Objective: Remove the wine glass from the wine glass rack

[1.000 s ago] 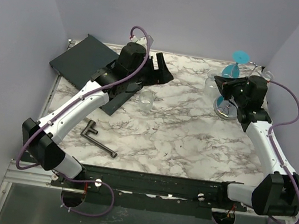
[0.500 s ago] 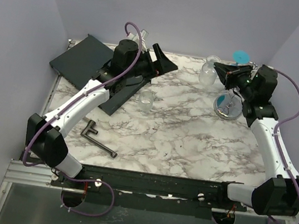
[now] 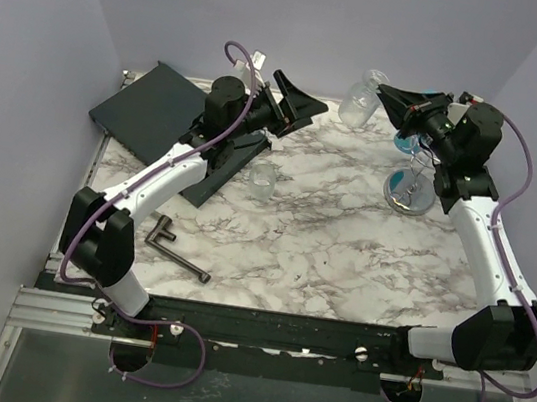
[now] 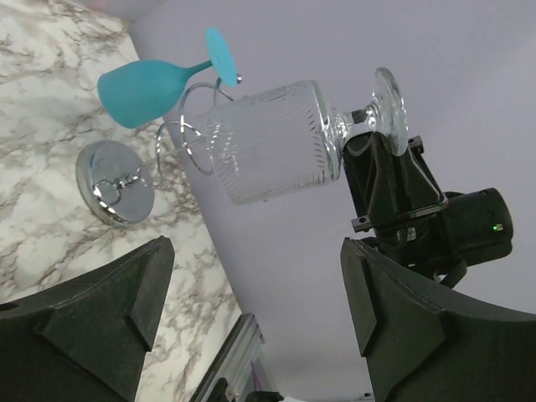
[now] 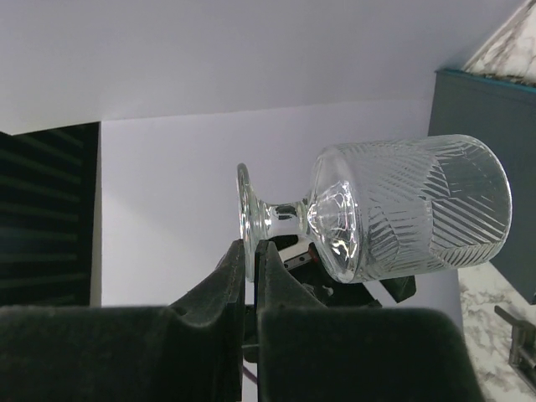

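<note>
The chrome wine glass rack (image 3: 408,194) stands at the back right, with a teal wine glass (image 3: 408,141) still hanging on its wire arms. My right gripper (image 3: 393,98) is shut on the foot of a clear ribbed wine glass (image 3: 363,97) and holds it upside down in the air, left of the rack and apart from it. The right wrist view shows the jaws (image 5: 251,251) pinching the foot of the glass (image 5: 406,209). My left gripper (image 3: 298,101) is open, empty and raised. Its view shows the clear glass (image 4: 272,138), the teal glass (image 4: 146,84) and the rack base (image 4: 113,182).
A small clear tumbler (image 3: 263,181) stands on the marble table under the left arm. A dark flat board (image 3: 146,107) lies at the back left. A dark T-shaped tool (image 3: 175,248) lies near the front left. Purple walls close in the back and sides.
My right gripper has carried the clear wine glass up and to the left, off the rack. My left gripper has risen and turned toward the right.
</note>
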Controlling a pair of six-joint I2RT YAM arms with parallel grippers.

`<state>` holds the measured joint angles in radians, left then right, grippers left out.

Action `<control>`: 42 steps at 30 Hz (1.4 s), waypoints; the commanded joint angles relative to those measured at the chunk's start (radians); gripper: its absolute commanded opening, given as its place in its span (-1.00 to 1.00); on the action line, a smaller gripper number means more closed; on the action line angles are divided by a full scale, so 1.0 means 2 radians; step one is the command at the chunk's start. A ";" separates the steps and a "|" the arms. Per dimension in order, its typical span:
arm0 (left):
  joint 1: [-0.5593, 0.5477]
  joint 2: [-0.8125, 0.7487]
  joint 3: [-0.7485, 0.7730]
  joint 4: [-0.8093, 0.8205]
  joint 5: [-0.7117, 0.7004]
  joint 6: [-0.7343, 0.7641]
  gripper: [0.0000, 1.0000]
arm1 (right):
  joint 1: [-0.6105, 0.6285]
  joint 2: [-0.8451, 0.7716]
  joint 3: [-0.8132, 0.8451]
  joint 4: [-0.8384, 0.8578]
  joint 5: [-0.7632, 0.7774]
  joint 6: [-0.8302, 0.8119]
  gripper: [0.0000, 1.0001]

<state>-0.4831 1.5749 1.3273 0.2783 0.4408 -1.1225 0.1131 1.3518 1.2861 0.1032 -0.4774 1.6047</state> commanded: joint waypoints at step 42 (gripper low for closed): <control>0.004 0.037 -0.012 0.414 0.027 -0.238 0.04 | 0.062 0.005 0.011 0.141 -0.026 0.130 -0.99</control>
<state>-0.4759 1.6894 1.2930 0.9817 0.4721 -1.5604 0.2302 1.3708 1.3239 0.3393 -0.5213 1.8744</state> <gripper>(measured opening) 0.575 0.057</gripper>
